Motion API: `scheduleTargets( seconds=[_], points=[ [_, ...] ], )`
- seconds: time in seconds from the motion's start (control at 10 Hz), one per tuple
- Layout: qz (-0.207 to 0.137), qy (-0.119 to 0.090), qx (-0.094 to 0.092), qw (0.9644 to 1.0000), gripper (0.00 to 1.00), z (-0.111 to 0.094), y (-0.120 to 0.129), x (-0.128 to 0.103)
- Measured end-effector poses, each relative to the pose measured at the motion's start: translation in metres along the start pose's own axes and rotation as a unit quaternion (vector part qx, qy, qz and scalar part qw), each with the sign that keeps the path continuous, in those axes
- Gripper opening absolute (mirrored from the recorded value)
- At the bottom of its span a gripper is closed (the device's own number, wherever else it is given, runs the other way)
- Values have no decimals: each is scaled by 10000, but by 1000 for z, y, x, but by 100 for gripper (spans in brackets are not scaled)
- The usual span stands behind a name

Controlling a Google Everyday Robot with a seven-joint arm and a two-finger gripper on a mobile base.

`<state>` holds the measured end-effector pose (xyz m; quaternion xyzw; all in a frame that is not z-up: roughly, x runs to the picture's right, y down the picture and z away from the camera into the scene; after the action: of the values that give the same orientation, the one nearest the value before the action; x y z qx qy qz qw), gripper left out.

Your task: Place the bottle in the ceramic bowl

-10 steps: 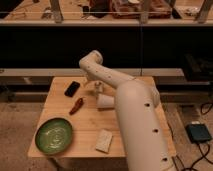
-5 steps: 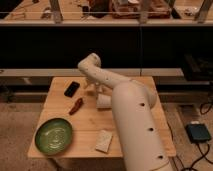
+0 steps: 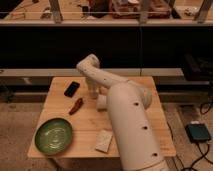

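Observation:
The green ceramic bowl [image 3: 54,135] sits at the front left corner of the wooden table [image 3: 135,85]. My white arm reaches from the lower right across the table and bends down at the back middle. The gripper [image 3: 92,87] points down there, right over a small whitish bottle [image 3: 93,93] that stands upright and is partly hidden by it. A white paper cup [image 3: 101,102] lies just in front and to the right of the bottle, against the arm. The bowl holds nothing.
A black flat device [image 3: 71,89] lies at the back left. A reddish-brown object [image 3: 76,105] lies between it and the bowl. A flat white packet [image 3: 104,141] lies near the front edge. Dark shelving stands behind the table.
The arm's bend has moved slightly left and lower, bringing the gripper down onto the bottle's spot. The things on the table have not moved.

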<state>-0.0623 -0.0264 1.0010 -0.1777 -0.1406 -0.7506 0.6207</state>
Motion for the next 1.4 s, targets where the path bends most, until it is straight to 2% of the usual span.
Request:
scheduleTargets(
  seconds=[0.1, 0.2, 0.3, 0.5, 0.7, 0.9, 1.2, 1.3, 1.4],
  points=[
    [-29, -15, -139, 9999, 12, -1, -3, 0],
    [-47, -32, -202, 9998, 4, 0, -6, 0],
    [-46, -64, -262, 9996, 0, 2, -5, -1],
    [-224, -1, -226, 9995, 0, -5, -12, -8],
    [-432, 114, -176, 9988, 0, -34, -26, -26],
    [-689, 172, -119, 9974, 0, -74, -47, -69],
    [-899, 292, 45, 9955, 0, -116, -105, -110],
    [-878, 318, 78, 9956, 0, -121, -115, -116],
    [-872, 333, 146, 9955, 6, -128, -123, -125]
  ],
)
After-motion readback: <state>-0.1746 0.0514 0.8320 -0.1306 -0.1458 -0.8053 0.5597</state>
